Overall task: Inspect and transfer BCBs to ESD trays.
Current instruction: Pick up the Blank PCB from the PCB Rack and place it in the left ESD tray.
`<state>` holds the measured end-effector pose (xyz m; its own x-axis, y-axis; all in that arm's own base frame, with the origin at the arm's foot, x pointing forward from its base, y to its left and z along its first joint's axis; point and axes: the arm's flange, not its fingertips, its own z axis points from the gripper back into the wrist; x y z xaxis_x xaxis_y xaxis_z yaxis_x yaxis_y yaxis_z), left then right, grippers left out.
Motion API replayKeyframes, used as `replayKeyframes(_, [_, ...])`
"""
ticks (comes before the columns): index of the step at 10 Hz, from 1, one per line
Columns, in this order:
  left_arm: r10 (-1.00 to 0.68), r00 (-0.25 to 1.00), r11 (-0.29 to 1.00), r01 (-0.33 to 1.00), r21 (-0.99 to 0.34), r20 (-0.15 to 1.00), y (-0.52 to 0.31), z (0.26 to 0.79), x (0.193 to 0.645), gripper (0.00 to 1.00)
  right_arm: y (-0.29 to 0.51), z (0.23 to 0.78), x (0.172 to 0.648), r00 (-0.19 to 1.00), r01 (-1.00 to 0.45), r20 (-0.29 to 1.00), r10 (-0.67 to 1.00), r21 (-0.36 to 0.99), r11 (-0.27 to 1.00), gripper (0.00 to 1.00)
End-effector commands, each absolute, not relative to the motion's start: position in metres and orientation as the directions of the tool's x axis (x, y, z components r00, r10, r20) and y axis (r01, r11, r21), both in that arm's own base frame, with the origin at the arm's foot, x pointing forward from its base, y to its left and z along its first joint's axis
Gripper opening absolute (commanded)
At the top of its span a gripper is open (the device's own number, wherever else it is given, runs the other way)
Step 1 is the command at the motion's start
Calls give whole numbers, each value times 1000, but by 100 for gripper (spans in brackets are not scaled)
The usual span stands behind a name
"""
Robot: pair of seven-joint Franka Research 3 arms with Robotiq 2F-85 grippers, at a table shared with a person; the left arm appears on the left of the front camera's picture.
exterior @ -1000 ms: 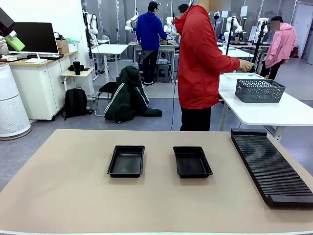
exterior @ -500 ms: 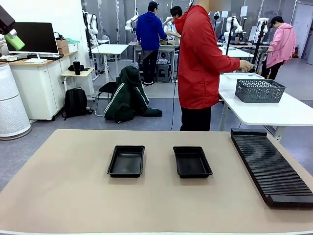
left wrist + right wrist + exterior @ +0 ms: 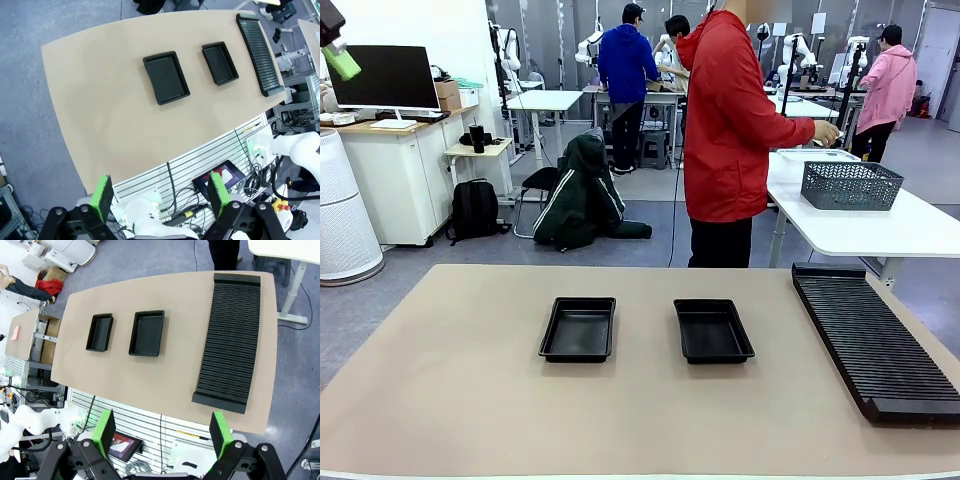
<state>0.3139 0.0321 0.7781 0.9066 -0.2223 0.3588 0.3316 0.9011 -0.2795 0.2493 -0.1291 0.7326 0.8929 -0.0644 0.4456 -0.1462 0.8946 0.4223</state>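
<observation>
- Upward is where my left claw has gone since a second ago. Its green pad now sits higher in the front view's top-left corner, well away from the ribbed rack. The person's hand has stayed by the mesh basket, beyond the rack's far end.
- Beige table: it carries the rack along its right-hand edge, and both my wrist cameras look down on it from high above.
- Person in a red jacket: standing just past the rack's far end, turned toward the white table behind it.
- Rack: long and black, lying lengthwise from my side of the table to the person's.
- ESD trays: two shallow black ones side by side to the left of the rack and apart from it. One tray is nearer the rack and the other tray is farther out, with a gap between them. Both show plain black floors.
- Left claw: fingers spread wide and pinching nothing, with the trays and the rack far below.
- Right claw: spread wide as well and pinching nothing, high over the rack's near end.
</observation>
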Motion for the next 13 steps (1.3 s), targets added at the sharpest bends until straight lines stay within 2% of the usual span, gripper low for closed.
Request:
replayKeyframes(1, [-173,907,914,293,-282,383,42,782,312,100,-130,732,249,893,-148,445,-64,425,893,100])
replayKeyframes(5, [-111,882,919,266,-291,458,47,786,306,100,-130,732,249,893,-148,445,-64,425,893,100])
replayKeyframes(13, [22,908,917,148,-370,418,63,786,302,100,-130,732,249,893,-148,445,-64,425,893,100])
